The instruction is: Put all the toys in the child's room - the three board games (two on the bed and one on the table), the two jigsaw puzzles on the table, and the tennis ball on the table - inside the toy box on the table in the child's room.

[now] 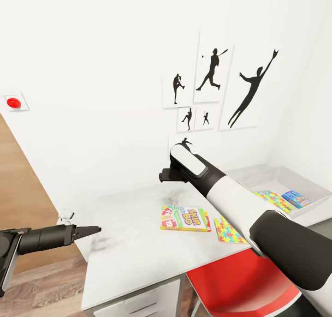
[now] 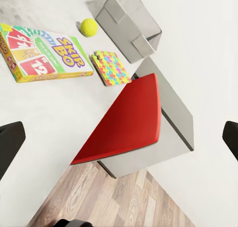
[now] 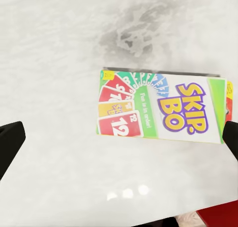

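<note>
The SKIP-BO board game [image 1: 186,218] [image 3: 163,110] lies flat on the light-grey table [image 1: 129,243]. Beside it rests a jigsaw puzzle [image 1: 229,230] [image 2: 112,67], partly behind my right forearm. The tennis ball [image 2: 89,27] sits between the game and the toy box [image 1: 308,184] [image 2: 130,24]. In the box lie a second jigsaw puzzle [image 1: 274,200] and a small blue board game [image 1: 296,198]. My right gripper [image 1: 165,176] [image 3: 120,140] hovers open above the SKIP-BO box, well clear of it. My left gripper [image 1: 85,231] [image 2: 120,142] is open and empty off the table's left end.
A red chair [image 1: 244,280] [image 2: 130,122] is pushed under the table's front edge. White drawers [image 1: 143,303] sit below the top. Baseball silhouette posters [image 1: 212,86] hang on the wall behind. Wooden floor [image 1: 41,289] lies to the left.
</note>
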Motion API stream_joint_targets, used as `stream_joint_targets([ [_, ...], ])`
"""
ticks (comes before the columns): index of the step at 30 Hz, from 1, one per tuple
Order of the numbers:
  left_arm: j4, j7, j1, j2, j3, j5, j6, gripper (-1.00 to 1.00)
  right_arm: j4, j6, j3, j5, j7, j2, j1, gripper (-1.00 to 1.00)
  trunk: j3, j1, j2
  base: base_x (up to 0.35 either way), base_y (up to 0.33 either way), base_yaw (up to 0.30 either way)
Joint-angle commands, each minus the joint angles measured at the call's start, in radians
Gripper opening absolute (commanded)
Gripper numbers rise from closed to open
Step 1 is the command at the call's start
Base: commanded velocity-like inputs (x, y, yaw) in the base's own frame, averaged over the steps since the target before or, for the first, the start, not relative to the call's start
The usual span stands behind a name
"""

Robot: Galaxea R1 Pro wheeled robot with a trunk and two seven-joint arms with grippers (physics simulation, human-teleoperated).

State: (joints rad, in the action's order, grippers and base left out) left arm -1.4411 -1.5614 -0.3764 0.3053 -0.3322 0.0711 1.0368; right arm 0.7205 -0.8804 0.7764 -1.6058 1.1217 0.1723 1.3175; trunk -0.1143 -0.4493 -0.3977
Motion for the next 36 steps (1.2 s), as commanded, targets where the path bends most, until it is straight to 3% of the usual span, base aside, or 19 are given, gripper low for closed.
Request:
stream_joint_targets([
  [1,-0.001,-0.008,-0.001,0.000,-0.001,0.007,0.010,1.00,0.000,-0.004,0.003,-0.007,0.009,0.000,0.002,1.00,-0.002,-0.001,-0.002,0.000,0.010,0.000],
  [36,-0.001,-0.008,-0.001,0.000,-0.002,0.007,0.010,1.00,0.001,-0.005,0.001,-0.008,0.007,-0.008,0.002,1.00,-0.002,-0.001,-0.002,0.020,0.058,0.000],
])
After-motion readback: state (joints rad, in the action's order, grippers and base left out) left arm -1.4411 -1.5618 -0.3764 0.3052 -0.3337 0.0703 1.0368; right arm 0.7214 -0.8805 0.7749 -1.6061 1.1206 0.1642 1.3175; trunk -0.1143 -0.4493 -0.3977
